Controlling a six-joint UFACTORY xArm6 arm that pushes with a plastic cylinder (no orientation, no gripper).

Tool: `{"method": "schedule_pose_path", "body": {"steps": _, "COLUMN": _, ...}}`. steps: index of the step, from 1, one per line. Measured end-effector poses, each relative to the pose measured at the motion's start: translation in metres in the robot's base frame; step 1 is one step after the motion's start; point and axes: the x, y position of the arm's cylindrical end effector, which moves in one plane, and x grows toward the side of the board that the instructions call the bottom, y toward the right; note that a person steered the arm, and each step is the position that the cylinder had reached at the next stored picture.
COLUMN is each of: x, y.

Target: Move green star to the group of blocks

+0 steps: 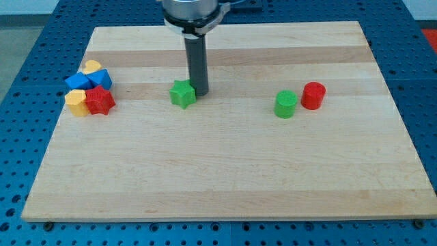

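Green star (182, 93) — my tip (201, 92) touching its right.

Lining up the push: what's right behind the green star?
My tip stands at the green star's upper-right edge, apparently touching. The star hides nothing else; only bare board lies beyond.

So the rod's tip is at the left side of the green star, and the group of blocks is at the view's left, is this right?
Not quite. The camera view shows my tip at the right side of the green star, touching it or nearly so. The rest holds: the group of blocks is at the view's left.
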Motion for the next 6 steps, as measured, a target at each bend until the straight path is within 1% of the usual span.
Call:
{"method": "schedule_pose_path", "body": {"steps": 1, "x": 0.017, "y": -0.004}}
{"method": "schedule_pose_path", "body": {"steps": 6, "x": 0.026, "y": -0.094}}
